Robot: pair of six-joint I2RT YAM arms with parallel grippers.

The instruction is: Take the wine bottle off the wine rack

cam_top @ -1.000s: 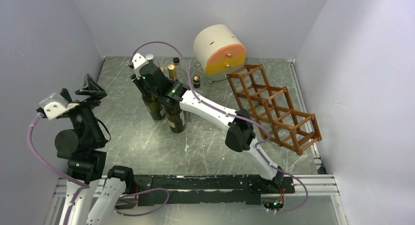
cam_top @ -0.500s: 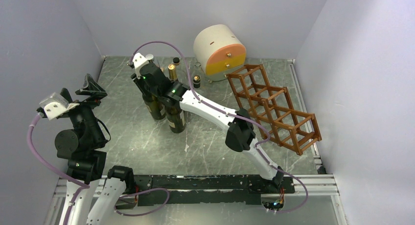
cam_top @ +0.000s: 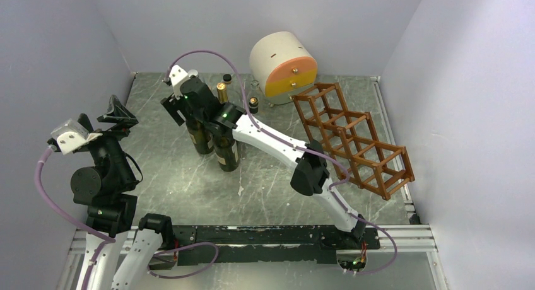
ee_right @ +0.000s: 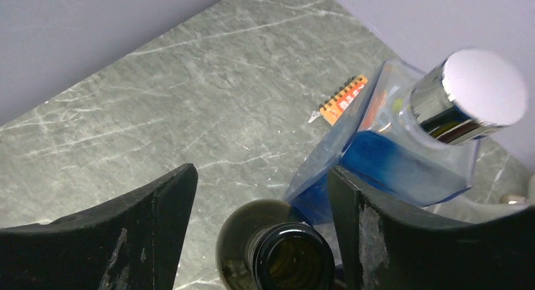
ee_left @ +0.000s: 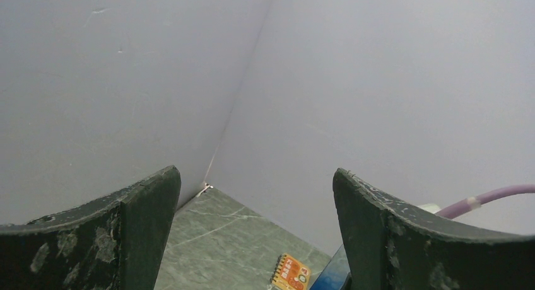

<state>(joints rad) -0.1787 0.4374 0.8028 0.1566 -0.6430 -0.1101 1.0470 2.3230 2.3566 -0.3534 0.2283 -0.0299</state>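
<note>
Right gripper (ee_right: 260,186) is held apart just above the upright wine bottle (ee_right: 291,258), far from the wine rack (cam_top: 346,131); release is judged done, a straight lift-away needed.

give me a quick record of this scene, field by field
rack: right side of table, no bottle seen in its cells
dark bottles: two, upright on table, left of rack
right hand: open, over one dark bottle's open mouth
blue bottle: silver cap, beside that dark bottle
left hand: open, empty, facing a wall corner
drawer box: round, cream and orange, back of table
</note>
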